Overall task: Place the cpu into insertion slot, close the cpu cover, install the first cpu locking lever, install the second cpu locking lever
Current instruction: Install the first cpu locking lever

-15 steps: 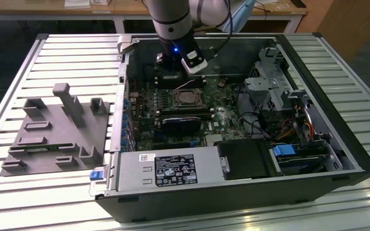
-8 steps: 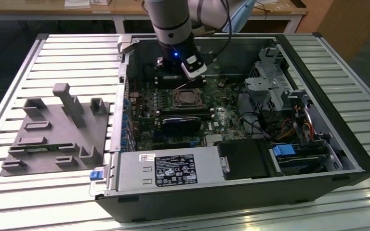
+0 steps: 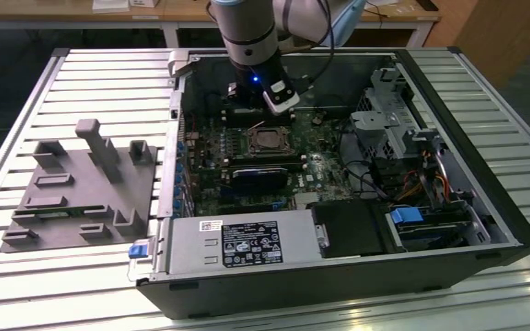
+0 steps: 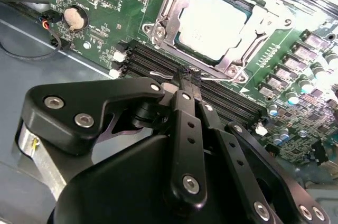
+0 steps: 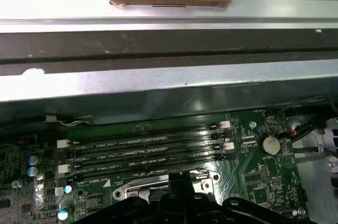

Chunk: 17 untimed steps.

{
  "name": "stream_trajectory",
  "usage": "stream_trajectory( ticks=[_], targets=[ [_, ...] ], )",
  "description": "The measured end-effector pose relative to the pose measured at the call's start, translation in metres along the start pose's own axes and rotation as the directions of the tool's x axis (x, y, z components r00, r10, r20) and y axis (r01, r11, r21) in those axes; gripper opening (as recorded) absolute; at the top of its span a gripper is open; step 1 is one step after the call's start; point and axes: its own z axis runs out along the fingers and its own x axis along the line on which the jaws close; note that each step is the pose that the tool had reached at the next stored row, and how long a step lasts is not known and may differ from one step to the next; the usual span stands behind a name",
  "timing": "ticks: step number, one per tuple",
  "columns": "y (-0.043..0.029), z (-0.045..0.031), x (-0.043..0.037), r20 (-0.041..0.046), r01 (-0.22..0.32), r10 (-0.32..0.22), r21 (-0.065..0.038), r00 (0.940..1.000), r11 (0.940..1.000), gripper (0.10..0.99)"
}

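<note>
The cpu [image 4: 214, 20] shows dull silver metal; the cpu cover [image 4: 162, 20], shinier metal; the tool [image 4: 188, 78], matt black.

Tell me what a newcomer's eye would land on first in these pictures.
The open computer case on the slatted table, with the robot arm reaching down into it, dominates the exterior view. In the second wrist view, the silver cpu gleams, framed by the cpu cover, and the black claw, tips together, sits right beside that frame, over the memory slots.
</note>
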Motion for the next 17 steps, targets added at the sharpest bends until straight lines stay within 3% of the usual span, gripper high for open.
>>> stream_trajectory(
  ticks=[4,17],
  targets=[
    [0.0022,0.0017,-0.0013,0.0001,0.0,0.0,0.001,1.0,1.0,0.102],
    [0.0097,0.0089,-0.0042,0.0026,0.003,-0.003,0.021,1.0,0.9998,0.102]
  ],
)
